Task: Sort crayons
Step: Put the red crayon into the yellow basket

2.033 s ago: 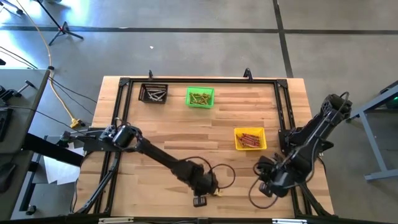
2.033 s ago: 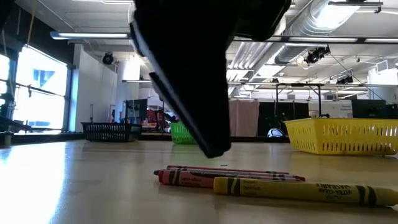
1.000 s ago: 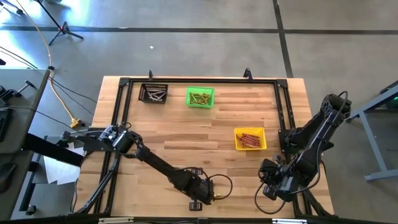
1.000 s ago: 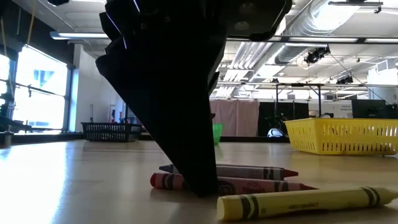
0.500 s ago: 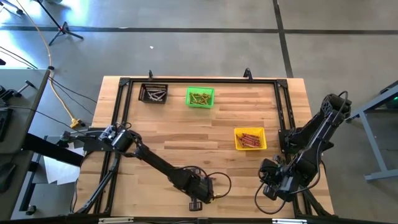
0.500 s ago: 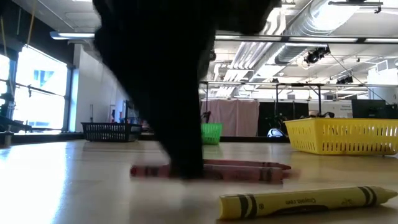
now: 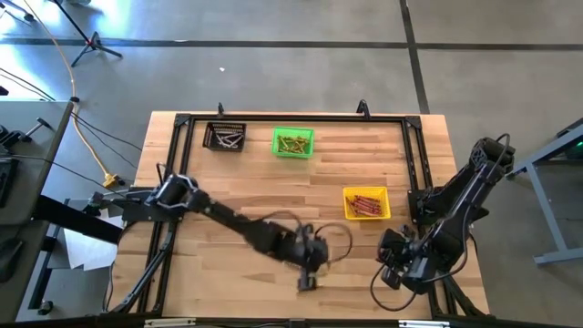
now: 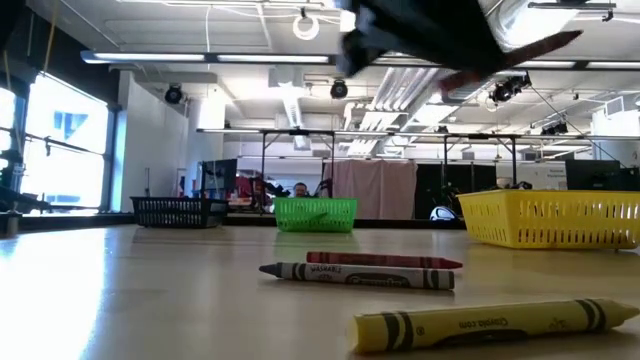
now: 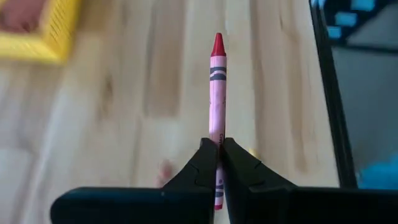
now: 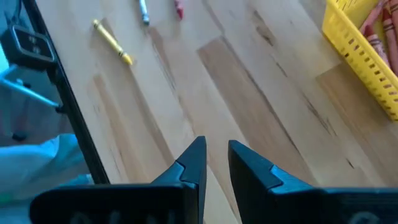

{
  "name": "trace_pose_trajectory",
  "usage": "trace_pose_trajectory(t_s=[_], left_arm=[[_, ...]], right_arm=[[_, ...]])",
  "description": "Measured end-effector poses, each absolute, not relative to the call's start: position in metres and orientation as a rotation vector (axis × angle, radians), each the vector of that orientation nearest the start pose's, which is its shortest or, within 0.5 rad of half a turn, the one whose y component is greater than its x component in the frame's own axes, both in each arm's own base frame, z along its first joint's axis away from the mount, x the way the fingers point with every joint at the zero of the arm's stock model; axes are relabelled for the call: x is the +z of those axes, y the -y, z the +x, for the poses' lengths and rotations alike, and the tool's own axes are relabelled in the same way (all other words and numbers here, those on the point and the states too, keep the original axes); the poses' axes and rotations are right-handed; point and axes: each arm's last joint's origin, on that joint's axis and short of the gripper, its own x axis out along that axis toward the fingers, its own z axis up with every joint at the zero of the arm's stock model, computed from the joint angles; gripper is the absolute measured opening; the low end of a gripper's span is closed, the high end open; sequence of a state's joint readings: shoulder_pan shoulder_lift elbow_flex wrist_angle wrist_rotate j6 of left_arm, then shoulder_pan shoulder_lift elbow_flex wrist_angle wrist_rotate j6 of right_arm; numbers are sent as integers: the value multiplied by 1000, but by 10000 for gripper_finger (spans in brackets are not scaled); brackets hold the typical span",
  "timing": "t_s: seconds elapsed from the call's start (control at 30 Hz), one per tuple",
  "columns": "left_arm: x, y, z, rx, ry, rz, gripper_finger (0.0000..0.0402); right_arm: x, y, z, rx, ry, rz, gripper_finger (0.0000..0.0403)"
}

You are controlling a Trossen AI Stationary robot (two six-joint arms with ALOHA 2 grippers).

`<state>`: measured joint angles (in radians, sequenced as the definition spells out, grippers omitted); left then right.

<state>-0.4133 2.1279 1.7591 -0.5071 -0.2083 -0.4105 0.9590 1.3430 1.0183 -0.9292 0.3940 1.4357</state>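
Note:
My left gripper (image 9: 217,146) is shut on a red crayon (image 9: 217,93) and hangs above the table's near middle (image 7: 312,251). In the low view it shows at the top (image 8: 420,40) with the crayon (image 8: 510,55). Below it, a red crayon (image 8: 385,261), a grey crayon (image 8: 355,275) and a yellow crayon (image 8: 480,325) lie flat on the wood. My right gripper (image 10: 216,155) waits at the near right (image 7: 392,260), slightly open with nothing between its fingers. My left gripper pinches the red crayon's paper-wrapped shaft (image 9: 217,138) between its two fingertips, toward the blunt end. The crayon runs along the fingers, and its pointed tip (image 9: 217,42) sticks out ahead of them. It is lifted clear of the table and tilted, tip end higher (image 8: 565,40).
A yellow bin (image 7: 366,203) holding red crayons stands at mid right. A green bin (image 7: 293,142) and a black bin (image 7: 224,137) stand along the far edge. A black frame rail (image 7: 414,164) borders the table. A small dark device (image 7: 305,284) sits at the near edge.
My left gripper has shut on one red crayon on the table and risen with it, moving toward the far right, toward the yellow bin. That crayon is now lifted clear. The other red, the grey and the yellow crayon stayed on the table.

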Motion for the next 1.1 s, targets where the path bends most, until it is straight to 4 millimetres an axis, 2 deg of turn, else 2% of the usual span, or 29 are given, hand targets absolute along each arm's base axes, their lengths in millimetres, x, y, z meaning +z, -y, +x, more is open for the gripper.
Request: trace_pose_trajectory(t_s=[0.23, 0.43, 0.53, 0.63, 0.87, 1.1], left_arm=[[222, 117, 477, 41, -671, -219, 1], [223, 52, 495, 99, -585, -288, 1], [219, 32, 502, 64, -565, -321, 1], [217, 20, 506, 20, -530, -320, 1], [195, 10, 516, 32, -505, -225, 1], [183, 2, 521, 43, -498, -201, 28]], right_arm=[[250, -184, 157, -315, -1049, 537, 53], [250, -181, 161, -327, -1051, 559, 53], [250, -180, 163, -336, -1047, 566, 53], [250, -177, 166, -348, -1044, 573, 53], [249, -171, 171, -380, -1040, 585, 53], [249, -166, 176, -408, -1032, 602, 53]])
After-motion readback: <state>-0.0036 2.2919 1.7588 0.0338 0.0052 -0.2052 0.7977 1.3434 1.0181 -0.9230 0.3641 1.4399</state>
